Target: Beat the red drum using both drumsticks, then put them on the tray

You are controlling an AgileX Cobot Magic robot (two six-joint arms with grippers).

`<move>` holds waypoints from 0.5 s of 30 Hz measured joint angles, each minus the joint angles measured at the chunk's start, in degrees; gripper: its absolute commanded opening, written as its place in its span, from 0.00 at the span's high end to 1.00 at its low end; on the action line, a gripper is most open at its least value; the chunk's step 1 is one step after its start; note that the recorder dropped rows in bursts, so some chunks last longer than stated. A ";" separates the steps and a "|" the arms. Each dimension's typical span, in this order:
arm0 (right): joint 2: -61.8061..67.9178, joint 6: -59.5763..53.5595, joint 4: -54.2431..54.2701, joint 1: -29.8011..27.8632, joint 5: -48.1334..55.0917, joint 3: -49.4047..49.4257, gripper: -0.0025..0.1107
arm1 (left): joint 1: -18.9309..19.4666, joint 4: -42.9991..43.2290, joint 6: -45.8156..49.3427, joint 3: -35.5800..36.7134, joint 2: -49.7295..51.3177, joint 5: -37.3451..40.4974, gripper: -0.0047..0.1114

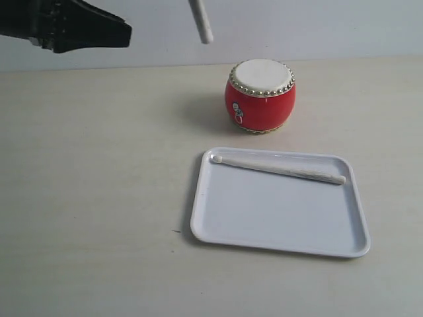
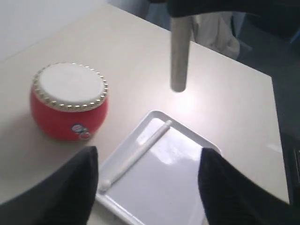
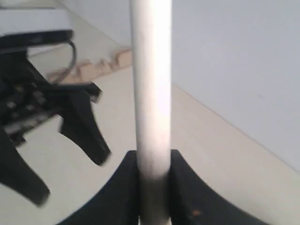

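The right pincer (image 3: 153, 161) pinches the held drumstick (image 3: 150, 70), raised above the counter (image 1: 99, 198), up and left of the red drum (image 1: 260, 97). The left pincer (image 2: 149, 157) is spread and holds nothing. It hangs well apart from the second drumstick (image 1: 277, 168), which lies across the tray (image 1: 277, 218) in front of the drum.

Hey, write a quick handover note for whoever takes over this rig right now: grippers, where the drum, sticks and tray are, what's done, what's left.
The left gripper is open and empty, raised above the table.
The right gripper is shut on the held drumstick, up in the air and clear of the red drum.
The other drumstick lies inside the tray, along its side nearest the drum.
Done: one stick placed. The drumming cannot be confirmed from these views.
Left: lower the held drumstick onto the tray and release.
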 measured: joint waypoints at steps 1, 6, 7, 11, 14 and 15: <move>-0.23 2.55 -3.37 0.00 -1.10 0.00 0.98 | 1.13 -0.14 -0.71 0.00 0.00 -0.10 0.68; -1.34 18.06 -23.22 0.00 -3.30 0.00 0.98 | 6.49 -0.81 -4.17 0.00 0.00 -0.41 0.96; -1.34 20.98 -26.98 0.00 -3.20 0.00 0.98 | 7.11 -0.94 -4.44 0.00 0.00 -0.50 0.96; -1.34 30.18 -38.57 0.00 -1.56 0.00 0.98 | 7.66 -1.04 -5.85 0.00 0.00 -1.48 0.96; -1.34 34.91 -44.17 0.00 0.45 0.00 0.98 | 7.66 -0.93 -6.93 0.00 0.00 -5.06 0.96; -1.34 35.77 -45.58 0.00 1.08 0.00 0.98 | 7.55 -0.67 -7.33 0.00 0.00 -6.53 0.96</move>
